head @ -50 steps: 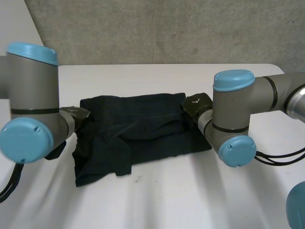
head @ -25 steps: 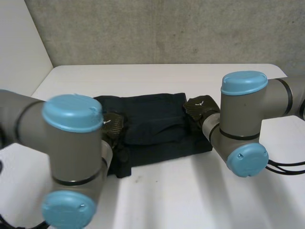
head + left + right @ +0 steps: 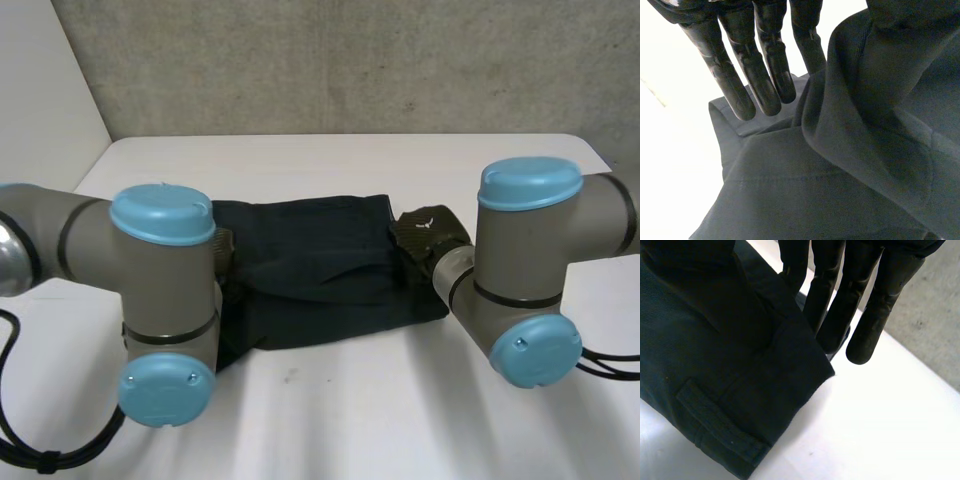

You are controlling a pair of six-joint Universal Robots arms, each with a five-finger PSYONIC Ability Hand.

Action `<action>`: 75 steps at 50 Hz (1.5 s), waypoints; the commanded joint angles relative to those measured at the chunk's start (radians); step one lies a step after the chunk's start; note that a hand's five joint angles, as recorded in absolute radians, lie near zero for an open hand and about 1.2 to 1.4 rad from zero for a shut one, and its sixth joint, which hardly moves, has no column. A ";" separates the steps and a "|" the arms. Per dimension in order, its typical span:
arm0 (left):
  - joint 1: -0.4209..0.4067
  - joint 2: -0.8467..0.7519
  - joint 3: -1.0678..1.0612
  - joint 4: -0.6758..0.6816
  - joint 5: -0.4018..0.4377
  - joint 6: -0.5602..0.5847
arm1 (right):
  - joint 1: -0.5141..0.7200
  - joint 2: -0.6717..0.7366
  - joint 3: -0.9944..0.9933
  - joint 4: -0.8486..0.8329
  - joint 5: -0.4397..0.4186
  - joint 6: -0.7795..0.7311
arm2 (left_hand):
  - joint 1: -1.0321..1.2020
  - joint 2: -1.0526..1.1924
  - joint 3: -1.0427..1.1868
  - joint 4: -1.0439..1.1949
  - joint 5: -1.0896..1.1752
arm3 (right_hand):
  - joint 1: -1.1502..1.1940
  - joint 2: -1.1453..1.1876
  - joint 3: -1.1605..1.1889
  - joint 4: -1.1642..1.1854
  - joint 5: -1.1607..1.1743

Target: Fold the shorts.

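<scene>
Currently, shorts position: the shorts [image 3: 320, 270] are lying on the white tabletop [image 3: 350, 420], between the two arms.
Long axis: it is running across the tabletop, from the left arm [image 3: 165, 290] toward the right arm [image 3: 525, 270].
Left hand: the left hand [image 3: 774, 65] is working at the left end of the shorts. Its fingers are reaching out straight over a lower layer, and a raised ridge of cloth is climbing beside them toward the thumb. It is judged to be pinching the shorts there.
Right hand: the right hand [image 3: 425, 232] is sitting at the right end. Its fingers [image 3: 883, 300] are extending straight past the cloth's corner over bare tabletop, and the thumb is pressing on top, so an edge of the shorts is being pinched between them.
Key relation: the cloth is lying inward from both hands. The left hand is standing further in over the shorts, while the right is staying at the outer edge.
Step in hand: the left hand appears to be closing on the left end.
Next move: it is calling for a lift of the shorts with both hands together.
Risk: the raised layer is likely to bunch if it is released early.
</scene>
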 commanded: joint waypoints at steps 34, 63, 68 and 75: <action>0.081 0.086 -0.038 -0.196 0.127 0.599 | 0.012 -0.038 -0.007 0.367 -0.066 -0.467 | 0.488 0.475 0.481 0.477 0.504 | 0.417 0.222 0.210 0.207 0.257; 0.127 0.176 0.291 0.562 0.152 0.656 | 0.010 -0.085 -0.302 -0.569 0.000 -0.353 | 0.488 0.475 0.481 0.477 0.504 | 0.417 0.222 0.210 0.207 0.257; 0.122 0.189 0.077 0.560 0.158 0.591 | 0.010 -0.064 -0.153 -0.420 -0.003 -0.347 | 0.488 0.475 0.481 0.477 0.504 | 0.417 0.222 0.210 0.207 0.257; 0.104 0.158 -0.163 0.566 0.198 0.571 | 0.010 0.013 0.023 -0.319 0.015 -0.356 | 0.488 0.475 0.481 0.477 0.504 | 0.417 0.222 0.210 0.207 0.257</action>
